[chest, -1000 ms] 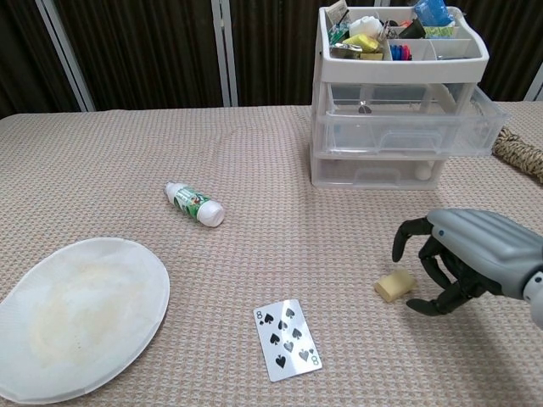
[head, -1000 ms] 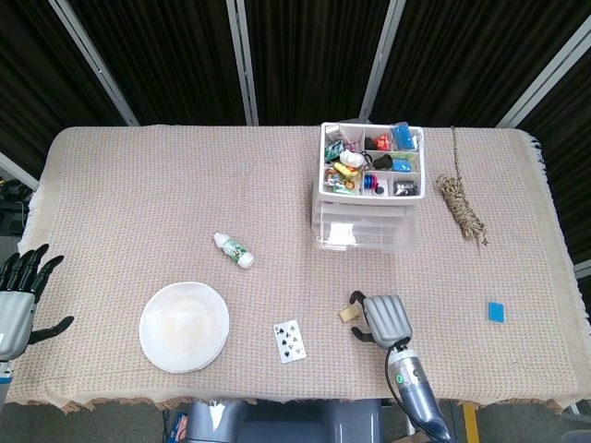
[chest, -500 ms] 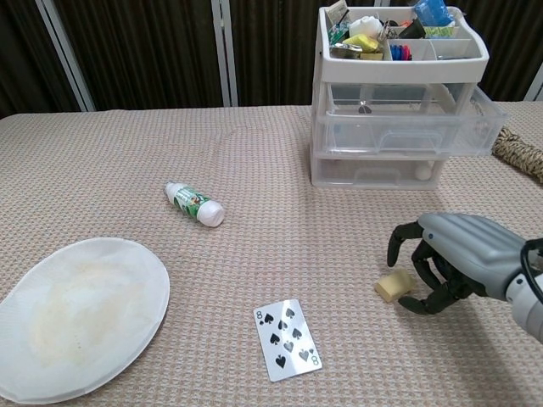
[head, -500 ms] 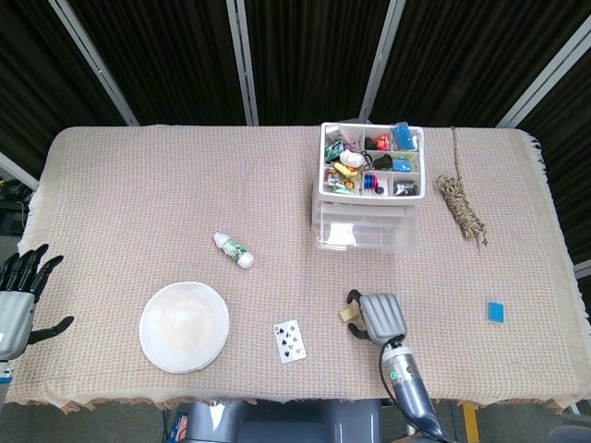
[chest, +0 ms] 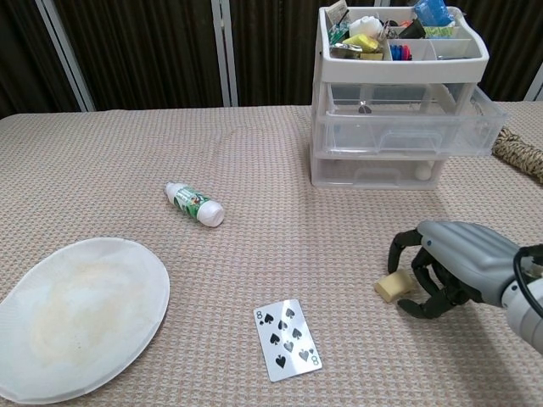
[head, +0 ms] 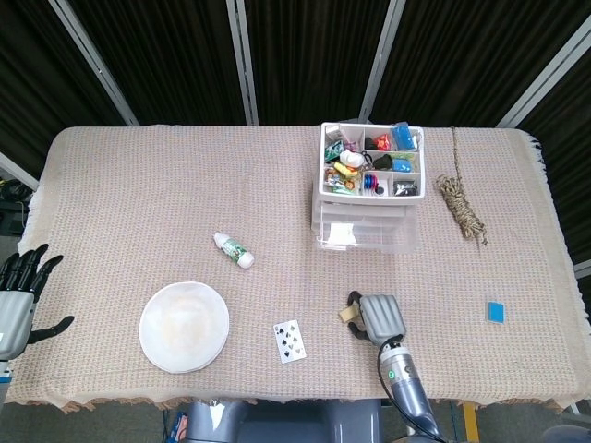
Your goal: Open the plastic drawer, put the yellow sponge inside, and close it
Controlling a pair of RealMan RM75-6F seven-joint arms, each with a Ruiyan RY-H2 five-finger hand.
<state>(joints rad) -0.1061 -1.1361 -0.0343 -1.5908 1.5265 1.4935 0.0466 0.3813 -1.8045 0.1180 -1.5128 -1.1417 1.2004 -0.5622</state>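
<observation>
A cloth-covered desk point(head: 138, 185) before dark curtains: sponge pickup near the front edge.
The yellow sponge point(chest: 391, 287) is touched by the curled right hand point(chest: 450, 267); a firm grasp cannot be confirmed, so it could be nudged away. The left hand point(head: 20, 286) is released.

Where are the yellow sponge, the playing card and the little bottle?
yellow sponge point(chest: 392, 287), chest view: its exposed left face.
playing card point(chest: 287, 338), chest view: middle of the card face.
little bottle point(head: 235, 250), head view: middle of its body.
</observation>
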